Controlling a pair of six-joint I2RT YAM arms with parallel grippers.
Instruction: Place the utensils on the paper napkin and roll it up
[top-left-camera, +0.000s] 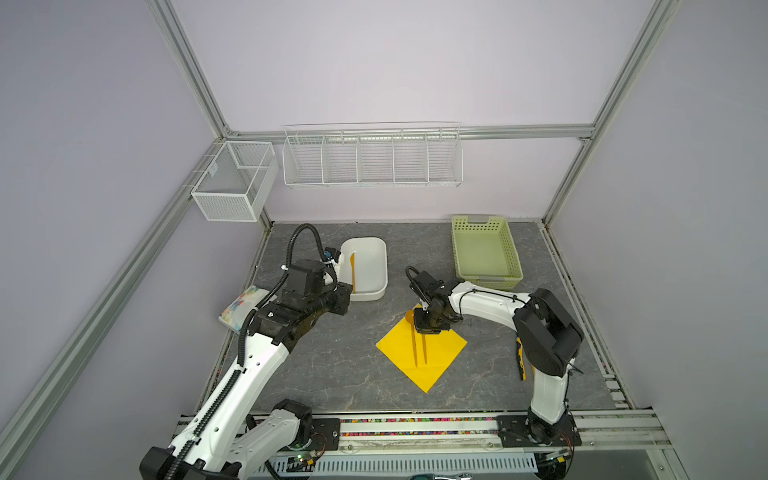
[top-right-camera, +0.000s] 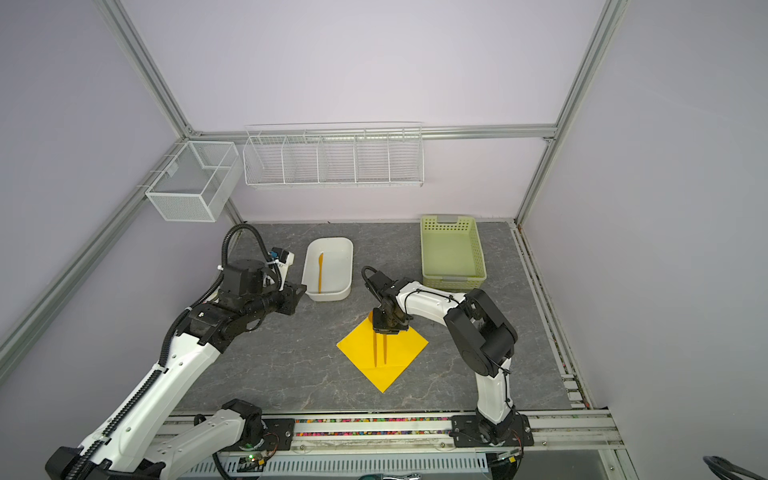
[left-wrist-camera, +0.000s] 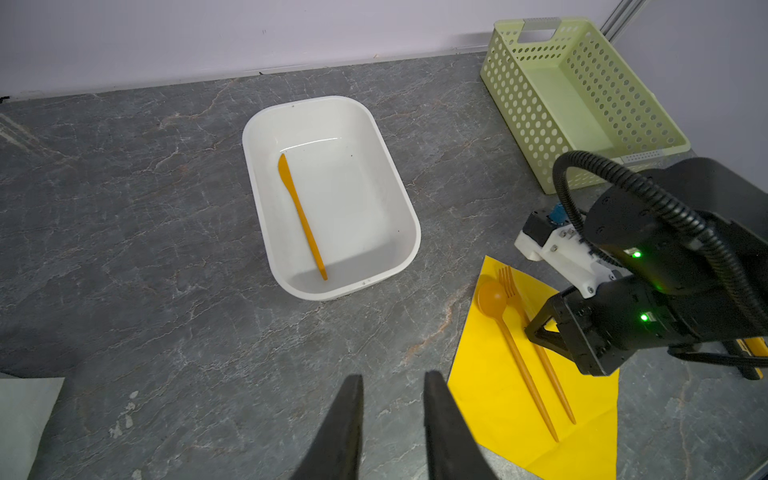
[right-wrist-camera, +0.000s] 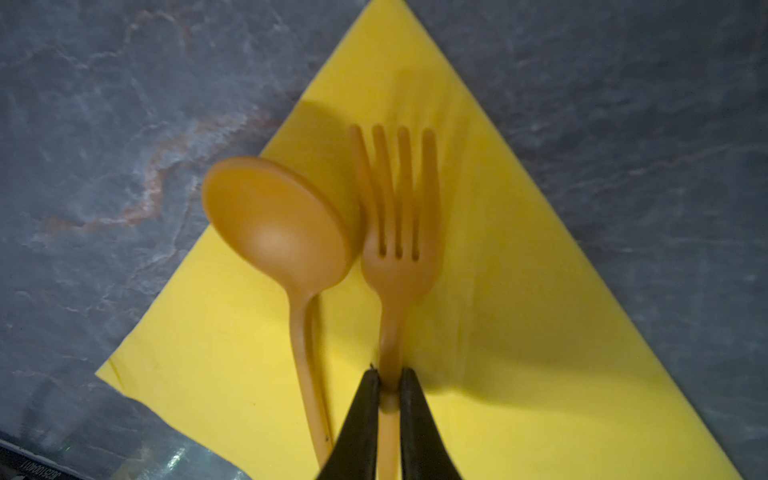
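The paper napkin (top-left-camera: 444, 349) (top-right-camera: 403, 353) lies flat on the grey marbled table (top-left-camera: 332, 365) between the two arms. It is turned like a diamond, with one corner toward the back wall and one toward the robot's base. Two of the utensils are on it, side by side and almost parallel: the spoon (right-wrist-camera: 282, 232) on the left and the fork (right-wrist-camera: 399, 266) just to its right, both with the heads toward the far corner. The spoon's bowl lies close against the fork's head and reaches a little over the napkin's edge. The right gripper (right-wrist-camera: 390, 374) is low over the napkin, and its two dark fingers (right-wrist-camera: 368, 399) are pressed on both sides of the fork's thin handle just below the head – so it is pinching the fork, not the spoon. The third utensil, the knife (left-wrist-camera: 301, 216) (top-left-camera: 353, 270), is alone inside the white tub (left-wrist-camera: 353, 199), which stands further back and to the left, well apart from the napkin. The left gripper (left-wrist-camera: 392, 380) hangs above bare table near the tub's near end; its jaws stand a little apart and there is nothing between them. A green perforated basket (top-left-camera: 484, 249) stands at the back right, a packet with colourful print (top-left-camera: 245, 305) lies at the left edge partly under the left arm, and the yellow-and-black pliers (top-left-camera: 519, 357) are partly hidden behind the right arm.
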